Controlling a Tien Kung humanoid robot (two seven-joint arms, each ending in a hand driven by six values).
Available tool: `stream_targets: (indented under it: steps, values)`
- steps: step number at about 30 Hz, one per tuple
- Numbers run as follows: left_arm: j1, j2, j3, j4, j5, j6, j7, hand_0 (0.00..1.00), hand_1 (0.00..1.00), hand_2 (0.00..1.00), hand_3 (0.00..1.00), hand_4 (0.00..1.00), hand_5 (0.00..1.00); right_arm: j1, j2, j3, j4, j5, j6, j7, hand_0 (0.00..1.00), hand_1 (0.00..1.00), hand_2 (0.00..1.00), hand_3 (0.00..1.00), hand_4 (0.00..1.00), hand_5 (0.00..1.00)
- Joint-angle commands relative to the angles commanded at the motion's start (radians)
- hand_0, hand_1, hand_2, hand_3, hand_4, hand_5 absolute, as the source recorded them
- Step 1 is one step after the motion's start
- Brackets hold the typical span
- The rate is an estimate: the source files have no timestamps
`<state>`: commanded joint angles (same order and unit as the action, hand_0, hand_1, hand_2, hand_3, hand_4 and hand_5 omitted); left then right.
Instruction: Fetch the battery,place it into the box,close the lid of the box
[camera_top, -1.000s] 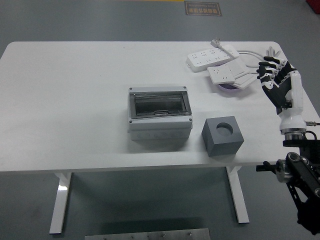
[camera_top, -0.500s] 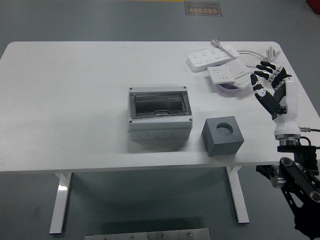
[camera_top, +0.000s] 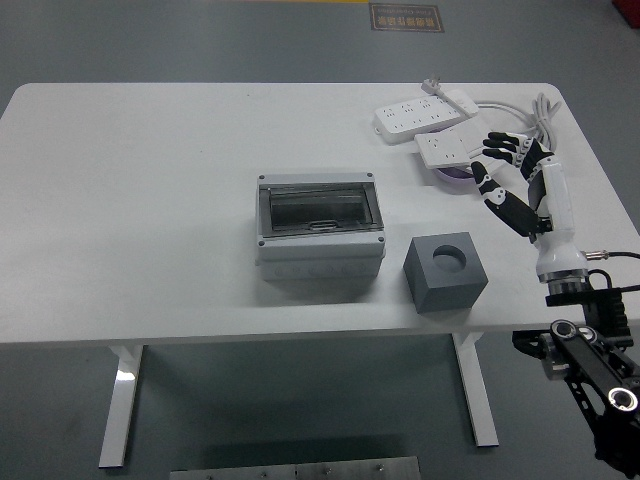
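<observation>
Your white table (camera_top: 150, 200) fills most of the frame, its near edge running along the lower third. Item 1: the box (camera_top: 319, 231), pale grey with a clear lid lying shut over it, sits at the center of the frame. Item 2: a dark grey block (camera_top: 445, 272) with a round hole in its top face stands just right of the box, toward the near edge, apart from it. Item 3: 2 white power strips, the long one (camera_top: 425, 113) at the upper right and a shorter one (camera_top: 452, 148) just below it, with a white cable (camera_top: 535, 103) looping off toward the right edge. A purple object (camera_top: 458, 174) shows under the shorter strip; you cannot tell what it is. No battery can be made out with certainty; the hole in the block looks dark grey inside, and its contents cannot be told. Item 4: your right hand (camera_top: 512, 175) enters from the lower right and hangs over the table's right side, beside the shorter strip, its fingers (camera_top: 497, 142) spread wide and holding nothing. Above the table, grey floor (camera_top: 200, 40) and a floor sign (camera_top: 405, 16) at the top edge.
</observation>
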<state>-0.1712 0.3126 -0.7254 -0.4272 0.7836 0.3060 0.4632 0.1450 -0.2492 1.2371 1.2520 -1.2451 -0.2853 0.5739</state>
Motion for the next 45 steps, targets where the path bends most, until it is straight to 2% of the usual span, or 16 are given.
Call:
stream_targets:
  steps: [1,6,7,12,13,18,19,24,25,29,30,36,37,42,43,45]
  values:
    - [0.0,0.001,0.0,0.0,0.0,0.0,0.0,0.622,0.7,0.601,0.584,0.599,0.002,0.0,0.0,0.0,0.002,-0.01,0.01,-0.019,0.533,0.562,0.571,0.642,0.684,0.138]
    - [0.002,0.008,-0.001,-0.001,0.0,0.0,0.002,0.622,0.7,0.601,0.584,0.599,0.002,0.002,-0.003,0.001,0.016,-0.041,0.049,-0.084,0.533,0.562,0.571,0.642,0.684,0.138]
    - [0.002,0.01,-0.001,-0.001,0.0,0.0,0.002,0.622,0.7,0.602,0.584,0.6,0.002,0.002,-0.004,0.002,0.018,-0.042,0.053,-0.09,0.588,0.589,0.605,0.715,0.585,0.035]
    - [0.003,0.014,-0.001,-0.001,0.0,-0.001,0.001,0.622,0.7,0.602,0.584,0.6,0.002,0.001,-0.007,0.021,0.019,-0.035,0.08,-0.104,0.588,0.589,0.605,0.715,0.585,0.035]
    - [0.004,0.015,-0.001,-0.001,0.001,-0.001,0.002,0.622,0.7,0.602,0.585,0.6,0.002,-0.001,-0.008,0.026,0.02,-0.033,0.084,-0.105,0.591,0.676,0.709,0.81,0.55,0.002]
    - [0.01,0.02,-0.006,-0.001,0.011,-0.004,0.005,0.622,0.7,0.602,0.585,0.6,0.002,-0.009,-0.012,0.048,0.025,-0.028,0.098,-0.105,0.591,0.676,0.709,0.81,0.55,0.002]
    - [0.011,0.021,-0.008,-0.001,0.013,-0.004,0.006,0.622,0.701,0.602,0.585,0.6,0.002,-0.011,-0.013,0.051,0.026,-0.026,0.099,-0.104,0.683,0.761,0.817,0.848,0.704,0.002]
    - [0.014,0.026,-0.012,-0.001,0.023,-0.007,0.009,0.622,0.701,0.602,0.585,0.6,0.002,-0.018,-0.013,0.061,0.026,-0.011,0.102,-0.096,0.683,0.761,0.817,0.848,0.704,0.002]
    - [0.014,0.026,-0.013,-0.001,0.024,-0.008,0.009,0.623,0.7,0.602,0.585,0.601,0.002,-0.02,-0.013,0.062,0.026,-0.008,0.102,-0.095,0.805,0.84,0.87,0.888,0.864,0.11]
    - [0.015,0.029,-0.015,-0.001,0.027,-0.009,0.01,0.623,0.7,0.602,0.585,0.601,0.002,-0.025,-0.012,0.065,0.025,0.004,0.102,-0.091,0.805,0.84,0.87,0.888,0.864,0.11]
    - [0.015,0.03,-0.014,-0.001,0.027,-0.009,0.009,0.623,0.7,0.602,0.585,0.601,0.002,-0.027,-0.012,0.065,0.025,0.015,0.103,-0.089,0.821,0.849,0.887,0.923,0.912,0.226]
    - [0.018,0.03,-0.009,0.0,0.017,-0.009,0.007,0.623,0.7,0.602,0.585,0.601,0.002,-0.031,-0.011,0.071,0.03,0.063,0.113,-0.087,0.821,0.849,0.887,0.923,0.912,0.226]
    - [0.019,0.029,-0.008,0.0,0.014,-0.009,0.007,0.623,0.7,0.602,0.585,0.6,0.002,-0.032,-0.011,0.073,0.032,0.077,0.117,-0.087,0.834,0.851,0.901,0.945,0.928,0.28]
    - [0.024,0.025,-0.007,0.0,0.004,-0.009,0.009,0.623,0.7,0.602,0.585,0.6,0.002,-0.037,-0.008,0.093,0.044,0.144,0.139,-0.087,0.834,0.851,0.901,0.945,0.928,0.28]
    - [0.024,0.024,-0.008,0.0,0.003,-0.008,0.009,0.624,0.7,0.602,0.585,0.601,0.002,-0.037,-0.008,0.096,0.046,0.15,0.141,-0.087,0.835,0.843,0.894,0.934,0.944,0.364]
    - [0.025,0.024,-0.009,0.0,0.002,-0.008,0.01,0.624,0.7,0.602,0.585,0.601,0.002,-0.037,-0.009,0.1,0.048,0.162,0.145,-0.087,0.835,0.843,0.894,0.934,0.944,0.364]
